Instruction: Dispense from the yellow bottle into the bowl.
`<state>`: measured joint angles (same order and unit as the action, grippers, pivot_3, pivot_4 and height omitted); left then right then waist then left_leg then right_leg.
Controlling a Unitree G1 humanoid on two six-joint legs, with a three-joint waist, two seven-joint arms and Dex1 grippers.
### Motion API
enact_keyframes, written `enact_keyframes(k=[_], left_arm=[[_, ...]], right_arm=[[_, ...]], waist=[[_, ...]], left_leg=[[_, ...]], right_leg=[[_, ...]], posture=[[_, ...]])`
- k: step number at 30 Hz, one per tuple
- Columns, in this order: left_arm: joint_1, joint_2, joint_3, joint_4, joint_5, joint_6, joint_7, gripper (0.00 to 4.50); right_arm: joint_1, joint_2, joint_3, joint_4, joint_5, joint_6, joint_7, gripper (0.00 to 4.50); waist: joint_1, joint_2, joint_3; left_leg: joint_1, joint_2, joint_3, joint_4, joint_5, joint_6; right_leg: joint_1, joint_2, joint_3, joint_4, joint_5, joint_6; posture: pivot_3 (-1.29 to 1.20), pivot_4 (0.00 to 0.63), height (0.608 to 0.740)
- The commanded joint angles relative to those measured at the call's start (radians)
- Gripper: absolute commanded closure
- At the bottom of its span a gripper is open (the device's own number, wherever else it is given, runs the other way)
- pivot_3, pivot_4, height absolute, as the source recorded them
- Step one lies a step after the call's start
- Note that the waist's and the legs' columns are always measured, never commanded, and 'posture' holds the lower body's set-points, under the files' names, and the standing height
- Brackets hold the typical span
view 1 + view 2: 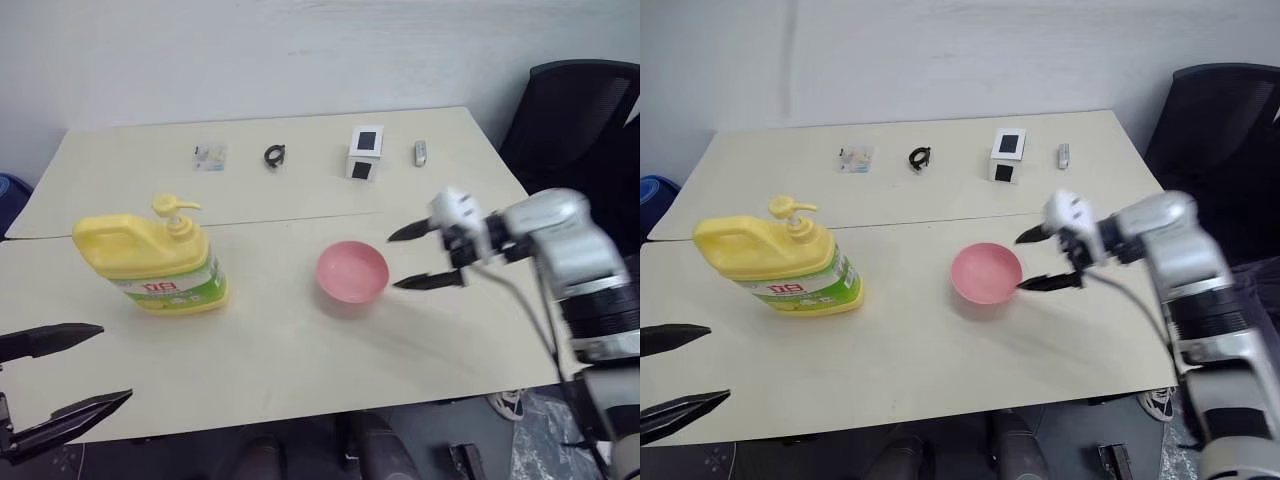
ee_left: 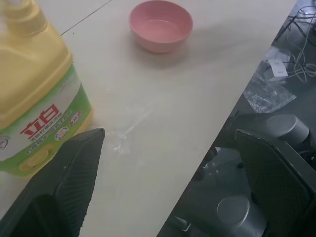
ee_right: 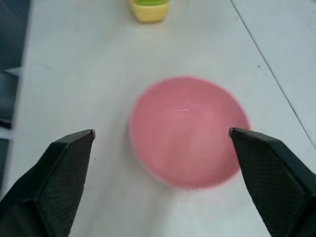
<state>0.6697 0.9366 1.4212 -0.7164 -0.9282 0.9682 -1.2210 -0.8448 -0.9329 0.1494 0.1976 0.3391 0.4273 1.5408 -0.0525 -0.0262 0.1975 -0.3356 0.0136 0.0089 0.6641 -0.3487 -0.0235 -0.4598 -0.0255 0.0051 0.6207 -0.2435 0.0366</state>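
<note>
Glossy plastic bottle (image 1: 150,262); smooth plastic bowl (image 1: 352,271)

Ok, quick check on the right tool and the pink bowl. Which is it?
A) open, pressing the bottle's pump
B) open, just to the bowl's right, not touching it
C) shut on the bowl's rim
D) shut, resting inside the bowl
B: the right tool has its two fingers spread, just to the right of the bowl, which sits free on the table.

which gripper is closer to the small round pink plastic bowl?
Right. The right gripper sits open just beside the pink bowl; the left gripper is open far across the table, past the bottle.
</note>
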Motion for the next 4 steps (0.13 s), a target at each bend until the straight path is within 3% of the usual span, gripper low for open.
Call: enact_keyframes(k=[1, 4], left_arm=[[0.037, 0.034, 0.105, 0.092, 0.024, -0.034, -0.068, 0.0], [0.028, 0.067, 0.108, 0.152, 0.055, -0.067, -0.077, 0.0]], right_arm=[[-0.01, -0.165, 0.0, 0.02, 0.136, 0.067, 0.074, 0.16], [-0.007, -0.24, 0.012, 0.035, 0.205, 0.087, 0.074, 0.16]], waist=[[0.0, -0.001, 0.0], [-0.001, -0.001, 0.0]], left_leg=[[0.0, 0.0, 0.0, 0.0, -0.001, 0.0], [0.0, 0.001, 0.002, 0.0, -0.002, 0.001]], right_leg=[[0.0, 0.001, -0.001, 0.0, -0.003, -0.004], [-0.001, 0.003, 0.0, 0.0, -0.005, -0.006]], posture=[[0.0, 0.15, 0.74], [0.0, 0.15, 0.74]])
